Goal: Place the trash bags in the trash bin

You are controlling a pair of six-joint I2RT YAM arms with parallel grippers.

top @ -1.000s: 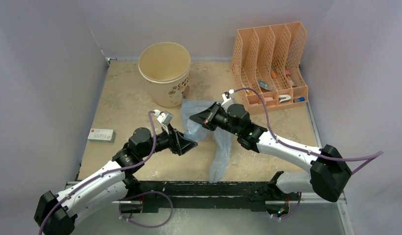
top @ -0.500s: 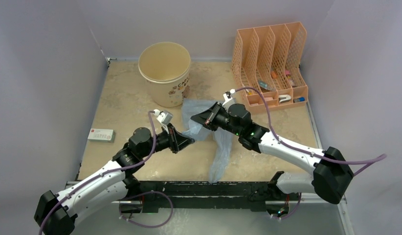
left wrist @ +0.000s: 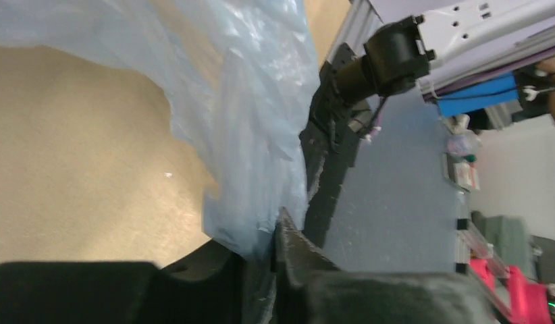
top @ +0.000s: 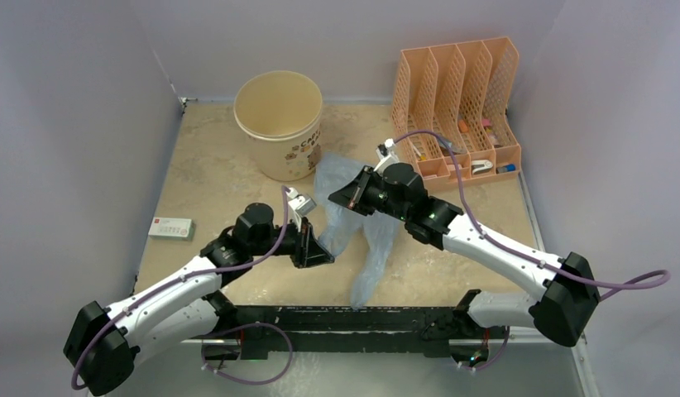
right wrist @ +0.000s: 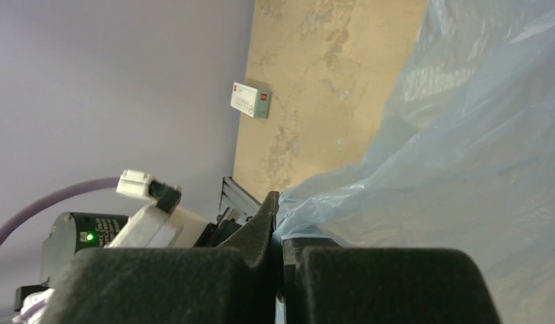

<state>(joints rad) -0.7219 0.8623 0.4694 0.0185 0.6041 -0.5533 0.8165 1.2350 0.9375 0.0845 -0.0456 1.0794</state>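
Note:
The trash bag (top: 357,227), thin pale-blue film, hangs stretched between both grippers over the middle of the table, its tail trailing toward the near edge. My left gripper (top: 323,255) is shut on the bag's lower left edge; in the left wrist view the film (left wrist: 248,135) runs down into the closed jaws (left wrist: 275,239). My right gripper (top: 335,198) is shut on the bag's upper edge, and the right wrist view shows the film (right wrist: 464,135) pinched at the fingertips (right wrist: 277,202). The trash bin (top: 279,124), a cream bucket, stands upright and open at the back, just left of the bag.
An orange mesh file organizer (top: 457,107) with small items stands at the back right. A small white box (top: 171,227) lies near the left wall, also seen from the right wrist (right wrist: 250,99). A black frame rail (top: 345,318) runs along the near edge.
My left gripper went from open to shut on the bag's edge and shifted slightly toward the near edge. The right gripper barely moved, staying shut on the bag.

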